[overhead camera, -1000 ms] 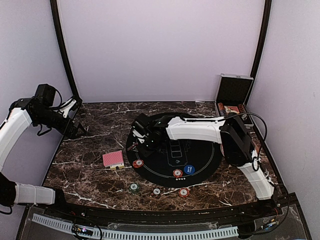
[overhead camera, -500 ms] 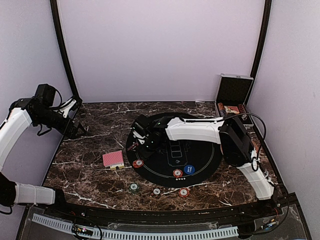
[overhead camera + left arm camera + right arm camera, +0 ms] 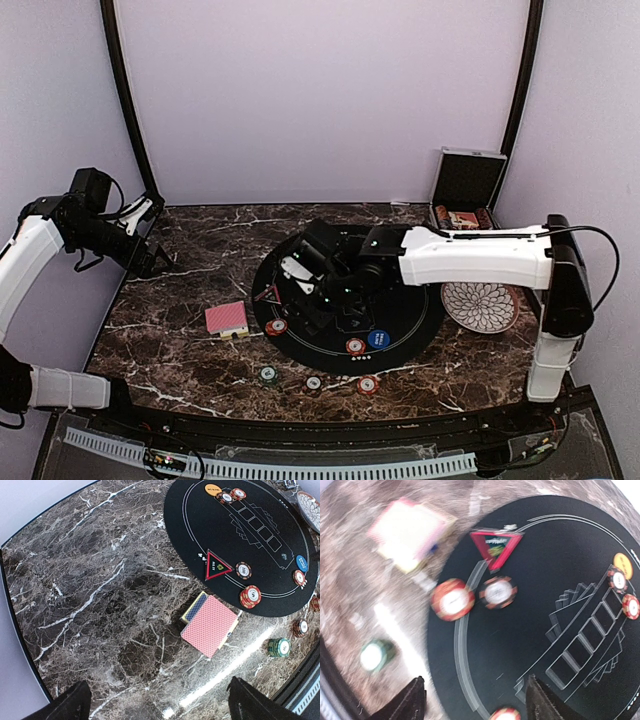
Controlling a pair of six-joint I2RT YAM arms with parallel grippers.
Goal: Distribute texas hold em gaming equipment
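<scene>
A red-backed card deck (image 3: 227, 318) lies on the marble left of the black round mat (image 3: 410, 315); it also shows in the left wrist view (image 3: 210, 625) and, blurred, in the right wrist view (image 3: 410, 532). A red chip (image 3: 452, 599) and a dark chip (image 3: 498, 592) lie by a red triangle marker (image 3: 496, 542) at the mat's left edge. An orange disc (image 3: 213, 488) and a blue disc (image 3: 377, 339) lie on the mat. My right gripper (image 3: 305, 300) hangs open and empty over the mat's left part (image 3: 476, 700). My left gripper (image 3: 152, 262) is open and empty, high at the far left (image 3: 160, 705).
A green chip (image 3: 267, 375) and two more chips (image 3: 313, 383) lie on the marble near the front edge. A white patterned plate (image 3: 480, 305) sits right of the mat. An open silver-edged case (image 3: 467, 185) stands at the back right corner.
My right arm has swung its elbow out to the right, uncovering the plate, and its gripper has shifted right and nearer over the mat. The left arm has not moved.
</scene>
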